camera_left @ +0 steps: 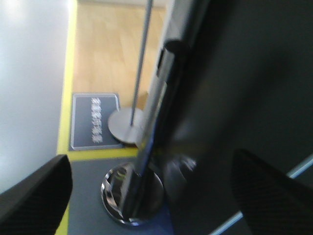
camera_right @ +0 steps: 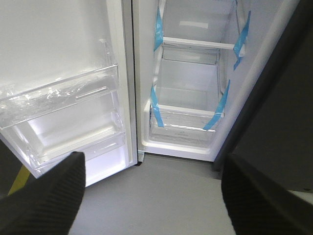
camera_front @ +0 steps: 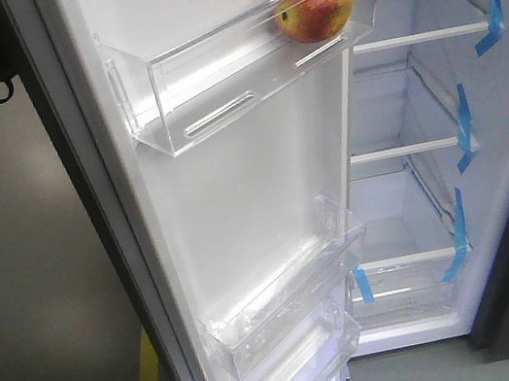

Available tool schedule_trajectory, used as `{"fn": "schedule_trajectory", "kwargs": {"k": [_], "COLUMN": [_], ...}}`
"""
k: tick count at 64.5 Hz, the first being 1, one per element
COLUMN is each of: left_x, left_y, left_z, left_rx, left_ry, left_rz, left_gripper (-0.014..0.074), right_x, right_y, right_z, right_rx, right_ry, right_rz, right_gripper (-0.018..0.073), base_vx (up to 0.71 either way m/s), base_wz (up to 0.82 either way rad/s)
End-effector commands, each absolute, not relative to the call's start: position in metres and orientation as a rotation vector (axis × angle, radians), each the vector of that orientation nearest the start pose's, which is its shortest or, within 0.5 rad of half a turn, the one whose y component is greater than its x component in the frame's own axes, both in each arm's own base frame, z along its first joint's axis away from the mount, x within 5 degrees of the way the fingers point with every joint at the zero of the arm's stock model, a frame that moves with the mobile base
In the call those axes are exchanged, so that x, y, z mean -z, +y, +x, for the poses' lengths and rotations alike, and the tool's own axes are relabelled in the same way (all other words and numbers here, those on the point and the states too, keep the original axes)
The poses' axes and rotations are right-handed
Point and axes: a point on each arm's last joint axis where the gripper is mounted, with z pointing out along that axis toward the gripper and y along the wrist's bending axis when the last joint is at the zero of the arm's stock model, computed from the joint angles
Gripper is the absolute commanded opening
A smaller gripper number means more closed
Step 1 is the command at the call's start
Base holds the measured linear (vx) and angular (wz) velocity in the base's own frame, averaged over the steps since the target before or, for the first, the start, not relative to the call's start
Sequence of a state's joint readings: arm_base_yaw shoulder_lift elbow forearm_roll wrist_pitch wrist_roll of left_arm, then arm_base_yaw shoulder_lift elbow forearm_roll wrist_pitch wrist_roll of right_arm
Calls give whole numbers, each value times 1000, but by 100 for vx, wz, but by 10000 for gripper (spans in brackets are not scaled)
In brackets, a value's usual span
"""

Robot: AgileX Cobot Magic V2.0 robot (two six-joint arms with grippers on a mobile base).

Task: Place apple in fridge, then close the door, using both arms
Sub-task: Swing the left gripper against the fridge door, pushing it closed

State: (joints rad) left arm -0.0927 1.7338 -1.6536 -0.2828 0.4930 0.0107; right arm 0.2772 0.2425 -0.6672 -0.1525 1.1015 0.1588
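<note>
Apple [camera_front: 313,2] sits in top clear bin [camera_front: 216,84] of the open door [camera_front: 239,213]; fridge [camera_front: 439,118] interior exposed. Left hand [camera_left: 151,196] and right hand [camera_right: 154,196] both spread, holding nothing.

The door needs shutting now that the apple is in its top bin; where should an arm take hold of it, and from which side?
Push on the door's dark outer edge, coming from the left: the white inner face carries fragile clear bins.

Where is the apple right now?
In the front view, the apple sits at the right end of the top clear bin on the open door.
</note>
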Motion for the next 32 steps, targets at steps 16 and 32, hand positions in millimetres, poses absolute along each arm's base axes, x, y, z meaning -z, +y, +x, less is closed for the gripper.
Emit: {"fn": "schedule_trajectory", "kwargs": {"k": [16, 32], "left_x": [-433, -441], "left_y": [-115, -179], "left_z": [379, 350], "left_rx": [493, 751], "left_ry": [1902, 1821], "left_rz": [357, 546], "left_gripper": [608, 607], "right_x": [-332, -332], "right_y": [-7, -7], "right_z": [24, 24], "right_rx": [-57, -57], "right_ry": [2074, 2074], "right_rz": [-123, -123], "right_gripper": [547, 547], "base_vx": [0, 0], "base_wz": [0, 0]}}
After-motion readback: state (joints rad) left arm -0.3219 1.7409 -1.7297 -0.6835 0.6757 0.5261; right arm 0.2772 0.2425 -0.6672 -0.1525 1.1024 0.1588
